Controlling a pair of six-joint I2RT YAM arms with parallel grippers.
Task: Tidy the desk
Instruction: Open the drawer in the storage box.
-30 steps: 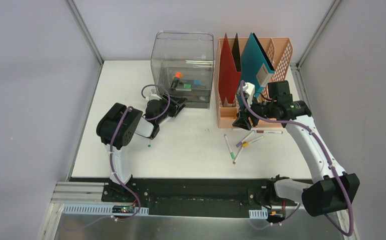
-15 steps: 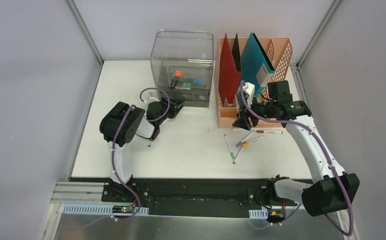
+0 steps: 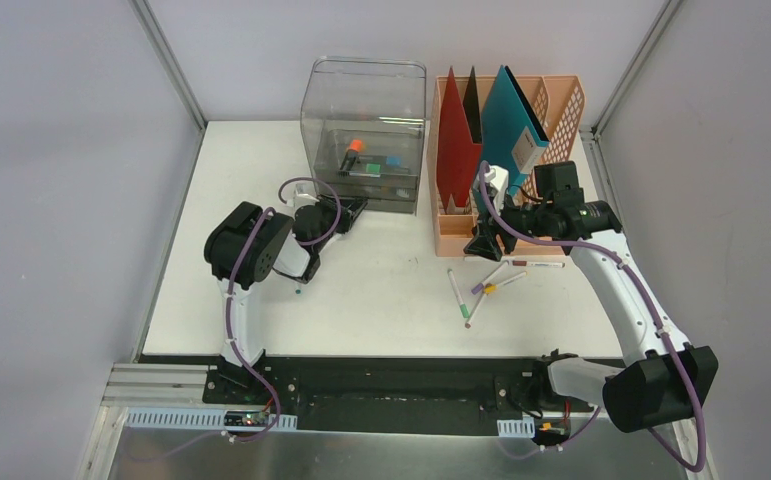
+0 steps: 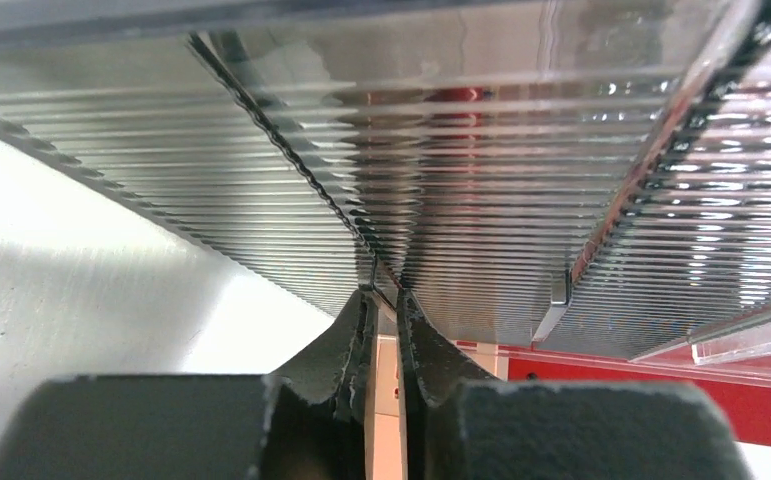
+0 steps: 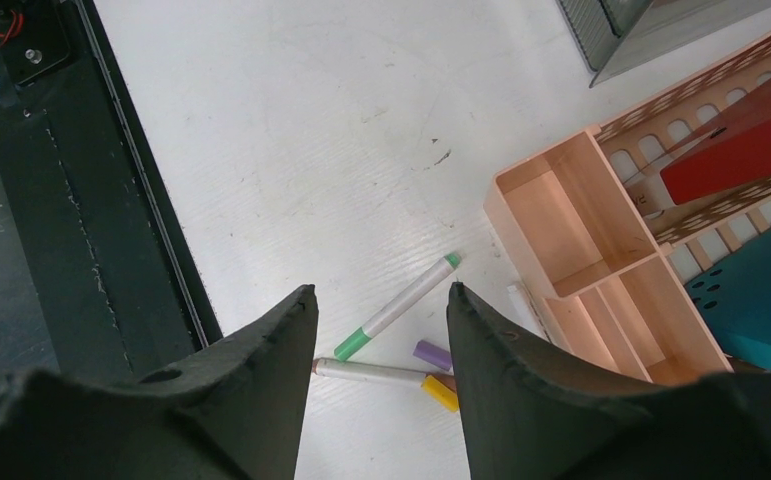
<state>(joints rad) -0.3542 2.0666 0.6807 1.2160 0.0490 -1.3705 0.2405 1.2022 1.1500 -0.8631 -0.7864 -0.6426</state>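
Note:
The white desk [image 3: 391, 290] carries a clear drawer box [image 3: 366, 110] and a peach file rack [image 3: 561, 100]. My left gripper [image 3: 353, 210] is low against the box's front. In the left wrist view the left gripper [image 4: 386, 292] has its jaws nearly together, pinching a thin clear lip of the ribbed drawer [image 4: 461, 180]. My right gripper [image 3: 483, 245] hovers open in front of the rack. Below the right gripper [image 5: 381, 295] lie a green-capped pen [image 5: 401, 305], a white pen with a yellow cap [image 5: 381, 372] and a purple cap [image 5: 431, 353].
Several pens [image 3: 481, 290] lie scattered in front of the rack. A red folder [image 3: 458, 150] and a teal folder [image 3: 511, 120] stand in it. A small green-tipped item [image 3: 299, 292] lies by the left arm. The black base rail [image 5: 81, 200] runs along the near edge.
The left gripper's jaws have closed onto the drawer's lip, and the left arm has shifted slightly. The right arm has not moved.

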